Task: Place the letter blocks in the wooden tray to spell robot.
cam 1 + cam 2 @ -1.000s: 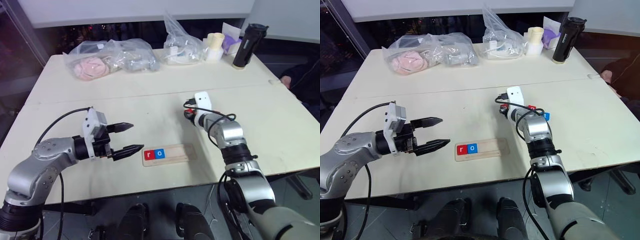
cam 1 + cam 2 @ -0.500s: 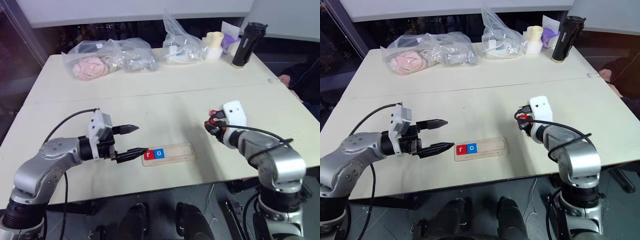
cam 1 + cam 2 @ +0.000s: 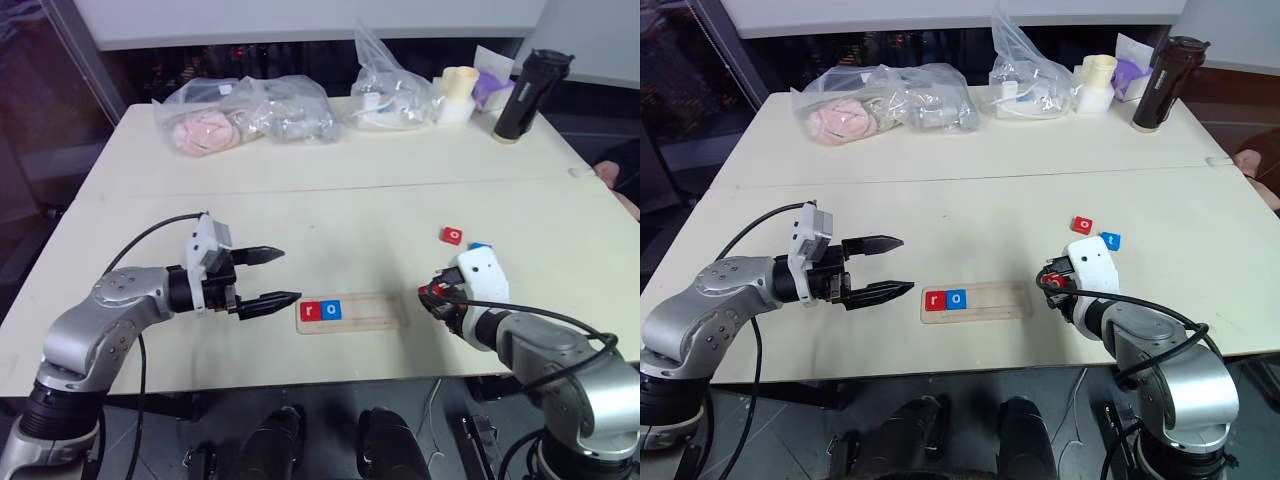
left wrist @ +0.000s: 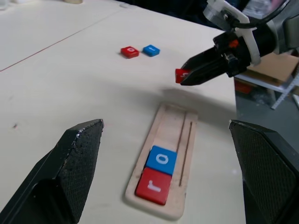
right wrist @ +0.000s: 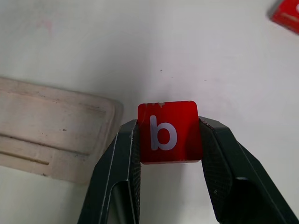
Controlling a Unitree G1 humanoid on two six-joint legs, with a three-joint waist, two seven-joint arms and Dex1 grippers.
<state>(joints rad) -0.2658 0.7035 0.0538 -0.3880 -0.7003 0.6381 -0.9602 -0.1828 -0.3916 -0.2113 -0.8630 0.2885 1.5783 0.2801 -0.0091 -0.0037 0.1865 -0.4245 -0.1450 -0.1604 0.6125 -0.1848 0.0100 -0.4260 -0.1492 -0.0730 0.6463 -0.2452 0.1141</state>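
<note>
I see the right gripper clamping the red b block at the wooden tray's three o'clock end — left gripper wide, apparently empty.

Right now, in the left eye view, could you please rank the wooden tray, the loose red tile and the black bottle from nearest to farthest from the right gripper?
1. Wooden tray: just to the left of the right gripper, which holds the red b tile.
2. Loose red tile: on the table beyond the gripper.
3. Black bottle: at the table's far right corner.
</note>
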